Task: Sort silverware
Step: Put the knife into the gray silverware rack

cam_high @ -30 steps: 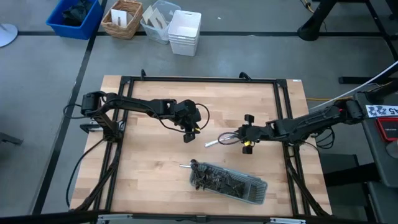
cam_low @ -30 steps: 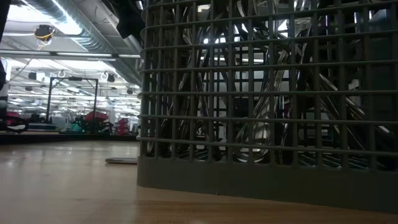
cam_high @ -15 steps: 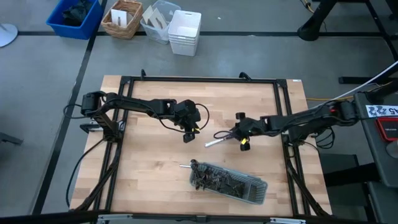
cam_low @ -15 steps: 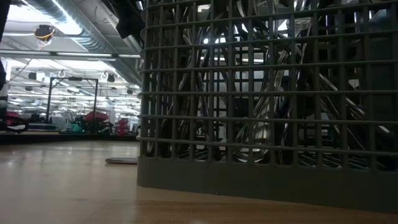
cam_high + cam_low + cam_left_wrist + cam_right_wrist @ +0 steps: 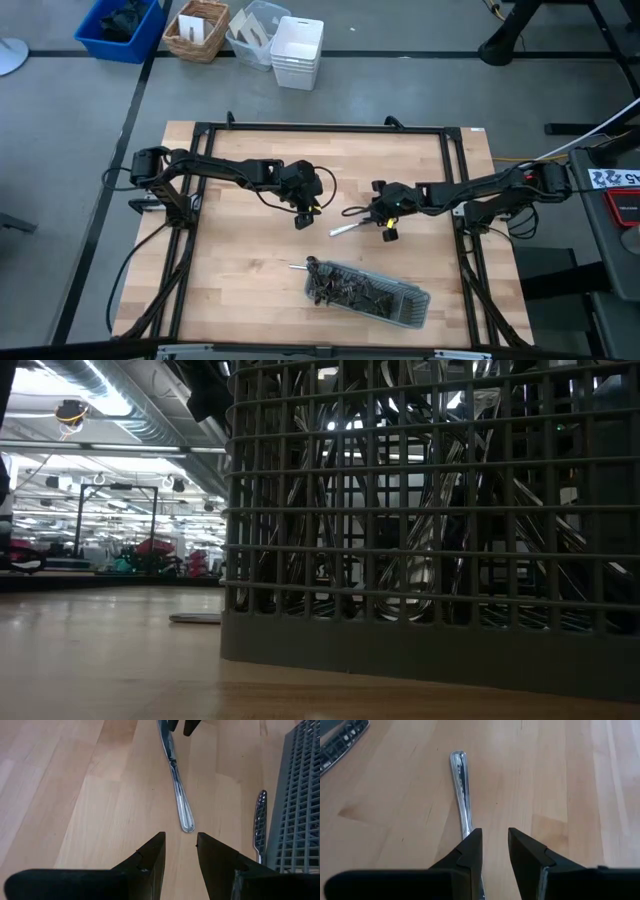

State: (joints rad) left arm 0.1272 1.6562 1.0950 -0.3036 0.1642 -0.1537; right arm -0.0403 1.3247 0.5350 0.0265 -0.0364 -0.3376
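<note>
Silverware [image 5: 365,292] lying mostly piled in grey mesh tray [image 5: 430,650] near table [image 5: 240,270] front edge, pieces hard to separate, one knife [image 5: 176,780] lying loose mid-table, its blade end hidden under right end effector [image 5: 495,847], fingers slightly parted, left end effector [image 5: 179,852] hovering nearby, slightly parted, no readable writing.

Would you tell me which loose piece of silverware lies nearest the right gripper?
The knife lying alone mid-table, right at the right gripper; the other loose piece lies against the grey tray.
</note>
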